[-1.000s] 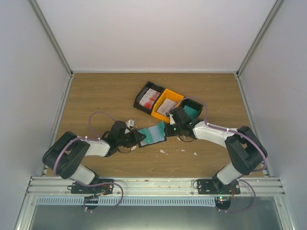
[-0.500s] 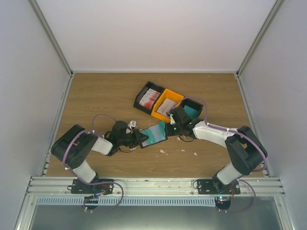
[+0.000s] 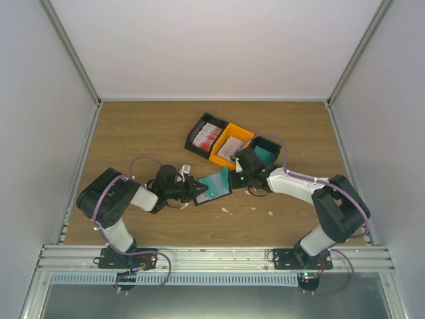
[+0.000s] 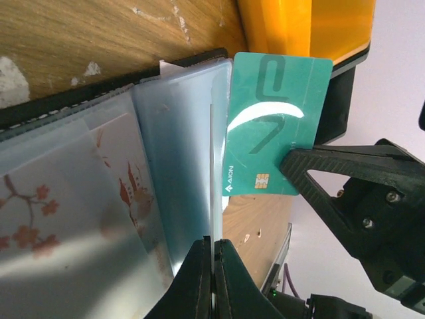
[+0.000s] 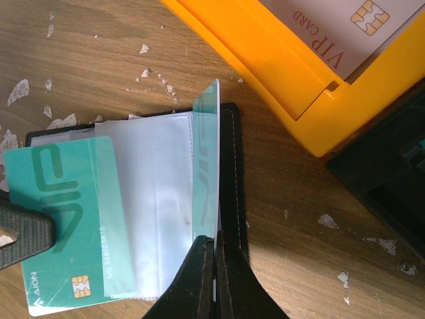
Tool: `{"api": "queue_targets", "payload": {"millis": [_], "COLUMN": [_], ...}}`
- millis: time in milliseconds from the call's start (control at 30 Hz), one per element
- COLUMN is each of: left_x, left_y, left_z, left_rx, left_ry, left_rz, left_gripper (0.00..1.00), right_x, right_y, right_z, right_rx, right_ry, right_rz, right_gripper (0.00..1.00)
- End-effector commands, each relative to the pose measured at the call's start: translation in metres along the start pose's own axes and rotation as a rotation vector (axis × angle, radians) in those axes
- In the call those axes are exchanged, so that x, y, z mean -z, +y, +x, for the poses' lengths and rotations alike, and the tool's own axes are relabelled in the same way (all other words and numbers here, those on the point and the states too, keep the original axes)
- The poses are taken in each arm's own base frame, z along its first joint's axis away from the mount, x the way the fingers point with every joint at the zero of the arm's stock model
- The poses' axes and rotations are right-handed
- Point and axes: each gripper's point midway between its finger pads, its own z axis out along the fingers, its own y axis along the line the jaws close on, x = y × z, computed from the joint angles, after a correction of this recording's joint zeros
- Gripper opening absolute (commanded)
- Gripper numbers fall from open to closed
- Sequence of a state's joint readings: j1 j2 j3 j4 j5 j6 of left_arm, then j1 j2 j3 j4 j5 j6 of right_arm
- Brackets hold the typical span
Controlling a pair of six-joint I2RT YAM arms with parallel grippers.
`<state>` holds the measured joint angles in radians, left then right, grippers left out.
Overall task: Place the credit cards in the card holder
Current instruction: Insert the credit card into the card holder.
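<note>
The card holder (image 5: 232, 166) lay open on the table (image 5: 99, 60), just near of the orange tray (image 5: 279, 60), between the two arms; the left pincer (image 4: 212, 266) was clamped tight on a teal card; the right pincer (image 5: 214, 266) gripped another teal card by its edge; the left pincer's teal card (image 4: 275, 126) marked "AION" beside a gold chip lay partly under a sleeve; a whitish card (image 5: 332, 33) in the tray read "VIP CARD".
</note>
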<state>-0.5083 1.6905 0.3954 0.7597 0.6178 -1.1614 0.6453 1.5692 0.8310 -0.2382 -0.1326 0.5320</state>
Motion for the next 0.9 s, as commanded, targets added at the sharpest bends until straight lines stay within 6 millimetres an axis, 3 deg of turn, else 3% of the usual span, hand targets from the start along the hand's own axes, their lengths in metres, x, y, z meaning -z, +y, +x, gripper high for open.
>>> {"api": "queue_targets", "payload": {"millis": [0,333,700,867], "left_x": [-0.005,-0.012,-0.025,-0.035], "left_y": [-0.009,-0.004,-0.010,-0.012], "left_z": [-0.007,-0.009,-0.006,-0.004], "left_rx": [-0.026,-0.015,-0.019,-0.021], "left_ry": [-0.005,0.003,0.033,0.050], "left_rz": [0.043,0.046,0.083,0.094], "left_gripper": [0.00,0.00,0.02,0.02], "right_x": [-0.002,0.002,0.027,0.031], "right_y": [-0.012,-0.011,0.010,0.012], "right_z": [0.009,0.006,-0.033,-0.036], "right_rx": [-0.003,-0.002,0.019,0.015], "right_ry": [0.036,0.025,-0.125,-0.141], "right_rz": [0.071,0.067,0.008,-0.001], "right_gripper": [0.01,0.01,0.01,0.00]}}
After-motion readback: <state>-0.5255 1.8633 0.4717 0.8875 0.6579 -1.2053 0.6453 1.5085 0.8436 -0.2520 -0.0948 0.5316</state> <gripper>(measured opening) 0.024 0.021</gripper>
